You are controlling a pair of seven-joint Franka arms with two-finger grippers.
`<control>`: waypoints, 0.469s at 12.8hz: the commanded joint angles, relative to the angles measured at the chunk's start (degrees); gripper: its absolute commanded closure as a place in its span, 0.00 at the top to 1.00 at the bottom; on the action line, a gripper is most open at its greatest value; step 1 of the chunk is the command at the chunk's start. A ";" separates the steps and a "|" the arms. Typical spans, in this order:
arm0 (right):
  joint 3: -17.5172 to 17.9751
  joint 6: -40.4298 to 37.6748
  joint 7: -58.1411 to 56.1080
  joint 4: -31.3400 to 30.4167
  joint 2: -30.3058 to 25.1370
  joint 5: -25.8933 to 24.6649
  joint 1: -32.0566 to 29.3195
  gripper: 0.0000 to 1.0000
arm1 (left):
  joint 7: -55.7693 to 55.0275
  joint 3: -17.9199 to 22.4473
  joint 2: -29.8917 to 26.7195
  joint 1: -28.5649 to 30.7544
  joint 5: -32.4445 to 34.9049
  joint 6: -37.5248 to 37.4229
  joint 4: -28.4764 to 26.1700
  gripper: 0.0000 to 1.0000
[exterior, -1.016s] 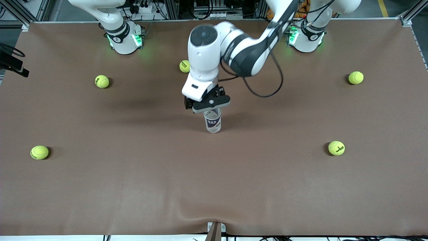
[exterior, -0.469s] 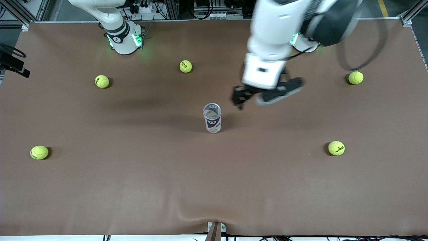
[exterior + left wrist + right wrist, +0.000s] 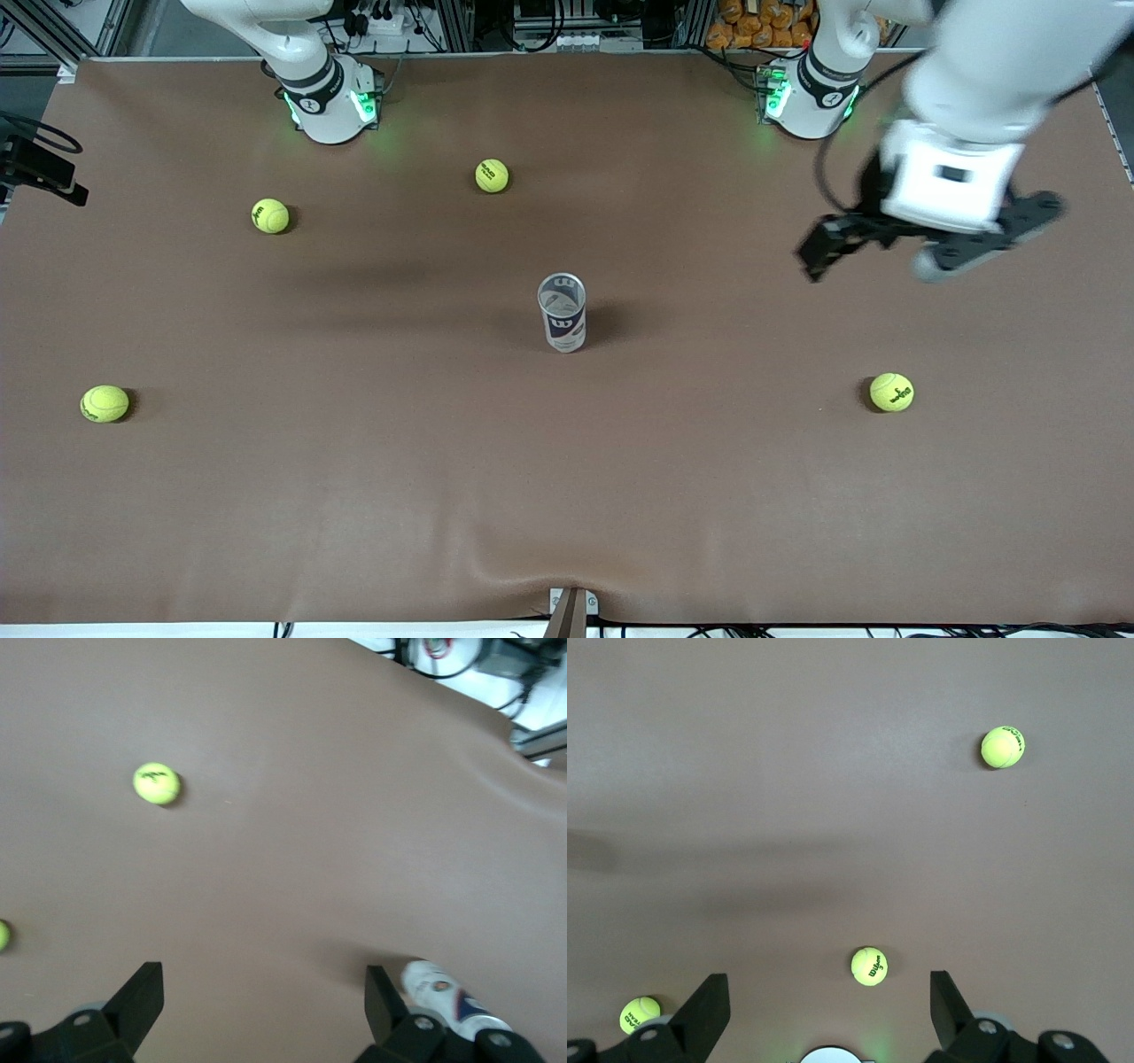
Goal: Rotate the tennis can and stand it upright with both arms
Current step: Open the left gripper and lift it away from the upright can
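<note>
One tennis can point(image 3: 563, 312) stands upright near the middle of a brown table point(image 3: 372, 496), its open silvery rim facing up and its dark lower band showing a white logo; nothing touches it. Four yellow-green tennis balls are plainly visible around it in the front view, all well apart from the can: one ball point(image 3: 492, 175) farther from the front camera, near the robot bases; one ball point(image 3: 270, 215) toward the right arm's end of the table; one ball point(image 3: 104, 403) nearer the front camera at that same end; and one ball point(image 3: 891, 392) toward the left arm's end. The left gripper point(image 3: 926, 252) hangs in the air over the left arm's end of the table, away from the can, its black fingers spread wide apart and holding nothing; in the left wrist view the can point(image 3: 447, 992) appears just past one fingertip. The right gripper point(image 3: 824, 1014) is just visible at the edge of the front view; its wrist camera shows its fingers spread wide and empty, high above the table, while the right arm waits near its base point(image 3: 330, 105).
</note>
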 commanded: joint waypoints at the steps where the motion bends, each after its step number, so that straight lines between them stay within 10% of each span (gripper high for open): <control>1: 1.14 0.10 0.67 -1.00 -1.00 -0.81 -1.24 1.00 | 7.97 -0.87 -4.29 5.15 0.84 -1.73 -3.81 1.00; 6: 0.96 0.02 0.32 -1.00 -1.00 -0.81 -1.41 1.00 | 19.14 -1.04 -10.62 10.71 0.93 -1.48 -12.16 1.00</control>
